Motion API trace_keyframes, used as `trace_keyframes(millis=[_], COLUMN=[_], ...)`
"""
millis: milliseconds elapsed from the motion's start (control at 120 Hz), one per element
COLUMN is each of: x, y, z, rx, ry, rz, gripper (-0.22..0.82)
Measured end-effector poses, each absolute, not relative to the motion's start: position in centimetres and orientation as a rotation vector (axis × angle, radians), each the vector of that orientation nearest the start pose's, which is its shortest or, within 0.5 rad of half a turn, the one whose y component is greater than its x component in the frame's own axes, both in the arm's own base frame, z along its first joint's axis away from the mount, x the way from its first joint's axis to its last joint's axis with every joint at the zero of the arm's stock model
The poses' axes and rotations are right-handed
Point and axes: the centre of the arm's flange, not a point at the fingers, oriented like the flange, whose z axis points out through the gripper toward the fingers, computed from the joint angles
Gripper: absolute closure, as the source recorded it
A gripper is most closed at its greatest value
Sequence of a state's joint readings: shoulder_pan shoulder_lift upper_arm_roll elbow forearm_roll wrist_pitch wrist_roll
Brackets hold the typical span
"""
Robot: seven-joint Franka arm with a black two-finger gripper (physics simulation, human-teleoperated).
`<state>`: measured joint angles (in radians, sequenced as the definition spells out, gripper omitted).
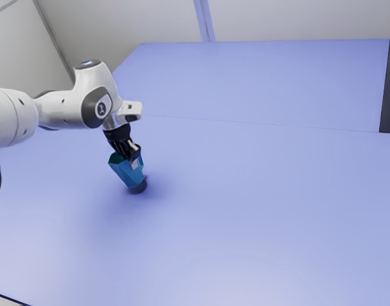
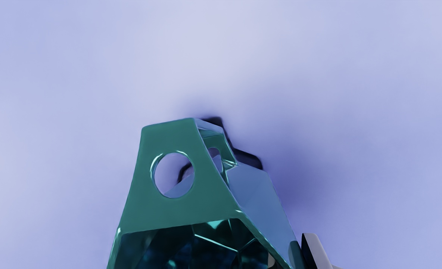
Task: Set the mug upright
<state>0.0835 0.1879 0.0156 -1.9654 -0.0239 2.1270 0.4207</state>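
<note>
Toward the exterior view's left, the teal mug [image 1: 122, 169] leans at the tabletop [image 1: 246, 210], mouth up and toward that view's left; whether its base rests there, I cannot tell. Its wall looks stiff, slick and probably light, so a pinch near the rim should serve, though it might pivot. At its right side there, the hand [image 1: 135, 160] is closed on that wall, one finger inside.
</note>
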Motion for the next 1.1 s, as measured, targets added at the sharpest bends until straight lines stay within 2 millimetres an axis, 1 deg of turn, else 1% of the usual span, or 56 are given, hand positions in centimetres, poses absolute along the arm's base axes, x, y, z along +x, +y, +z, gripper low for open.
trace_keyframes(millis=[217, 350, 417, 500, 550, 608, 667, 742, 808, 900, 1025, 1100], x=[59.3, 59.3, 59.4, 59.3, 59.3, 59.2, 59.0, 58.7, 58.7, 59.2, 59.9, 60.0], y=[5.2, 5.2, 5.1, 5.0, 4.8, 4.6, 4.5, 4.6, 4.8, 5.0, 4.8, 4.6], z=[35.7, 35.4, 35.3, 35.4, 35.9, 36.7, 37.9, 40.1, 42.5, 46.5, 51.7, 54.3], rx=[-3.131, -3.135, -3.14, -3.148, -3.15, -3.151, -3.152, -3.155, -3.157, -3.156, -3.151, -3.149], ry=[0.43, 0.394, 0.382, 0.367, 0.362, 0.36, 0.357, 0.349, 0.338, 0.33, 0.335, 0.342], rz=[0.064, 0.069, 0.069, 0.066, 0.057, 0.044, 0.029, 0.007, -0.017, -0.062, -0.108, -0.121], gripper=[0.78, 0.77, 0.67, 0.48, 0.38, 0.29, 0.22, 0.15, 0.11, 0.07, 0.04, 0.03])
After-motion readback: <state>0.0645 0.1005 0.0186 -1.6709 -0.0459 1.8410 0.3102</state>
